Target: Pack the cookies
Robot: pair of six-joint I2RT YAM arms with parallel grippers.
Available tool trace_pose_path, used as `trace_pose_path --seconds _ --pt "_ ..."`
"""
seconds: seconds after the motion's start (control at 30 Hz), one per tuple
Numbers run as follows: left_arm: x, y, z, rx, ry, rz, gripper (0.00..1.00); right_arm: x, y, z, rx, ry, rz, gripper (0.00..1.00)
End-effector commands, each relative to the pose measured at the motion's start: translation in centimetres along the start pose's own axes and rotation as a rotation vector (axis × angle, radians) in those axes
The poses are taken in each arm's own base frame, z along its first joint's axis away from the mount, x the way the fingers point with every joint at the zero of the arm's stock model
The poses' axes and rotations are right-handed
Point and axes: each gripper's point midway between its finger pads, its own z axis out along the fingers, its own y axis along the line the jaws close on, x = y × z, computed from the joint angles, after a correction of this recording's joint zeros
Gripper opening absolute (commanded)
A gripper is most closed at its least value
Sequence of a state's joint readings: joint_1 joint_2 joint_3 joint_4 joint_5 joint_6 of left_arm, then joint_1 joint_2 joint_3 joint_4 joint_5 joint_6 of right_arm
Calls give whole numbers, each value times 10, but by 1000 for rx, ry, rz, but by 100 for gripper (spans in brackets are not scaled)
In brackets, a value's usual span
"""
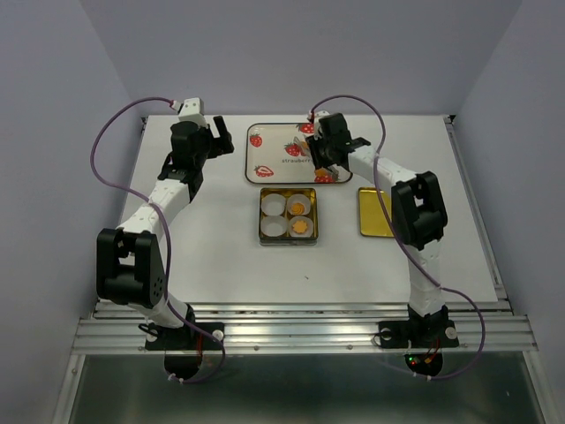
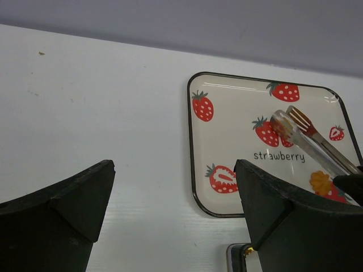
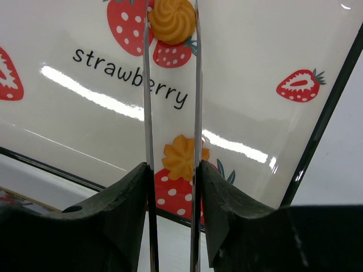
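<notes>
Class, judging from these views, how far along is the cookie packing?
Done: two cookies sit in the tin's right-hand cups. In hand: the right hand holds tongs, their tips around a third cookie over the strawberry tray. Left: that cookie, a fourth cookie nearer the hand, two empty cups, and the lid beside the tin.

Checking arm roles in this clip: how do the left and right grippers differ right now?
The left gripper is open and empty; the right gripper is shut on tongs. The left gripper is over the table beside the strawberry tray; the right gripper is over the tray, a cookie showing between the tong arms. Both have black fingers.
</notes>
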State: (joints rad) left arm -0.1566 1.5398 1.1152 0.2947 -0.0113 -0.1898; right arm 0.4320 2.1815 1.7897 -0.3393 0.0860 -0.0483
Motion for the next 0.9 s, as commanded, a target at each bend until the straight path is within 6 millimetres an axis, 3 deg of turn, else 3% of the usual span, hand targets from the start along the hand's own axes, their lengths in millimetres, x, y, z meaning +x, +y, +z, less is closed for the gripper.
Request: trace_pose_path --seconds 0.0,0.07,0.2,0.47,0.5,0.67,0.73,0.87 --pt "-34 -18 -4 70 -84 -36 99 -52 -3 -41 -19 -148 23 38" --pt "-33 -21 -4 87 -81 -49 99 -62 -3 -54 -26 -186 21 38" --pt "-27 -25 -7 102 -74 -95 99 -62 -3 -72 -32 -206 27 38" --pt "-18 -47 -20 127 -70 -106 99 -46 9 -114 -119 -214 21 37" --pt "-15 -55 -24 136 -66 -99 99 -41 22 -125 -154 -216 -3 37" --pt "-9 -66 -37 115 -66 -93 99 -19 49 -148 -202 -209 -44 38" --pt "-2 -69 -45 124 -54 -116 99 1 75 -158 -235 -186 -99 38" --pt "6 -67 -58 116 -44 -140 99 11 109 -175 -292 -195 -159 38"
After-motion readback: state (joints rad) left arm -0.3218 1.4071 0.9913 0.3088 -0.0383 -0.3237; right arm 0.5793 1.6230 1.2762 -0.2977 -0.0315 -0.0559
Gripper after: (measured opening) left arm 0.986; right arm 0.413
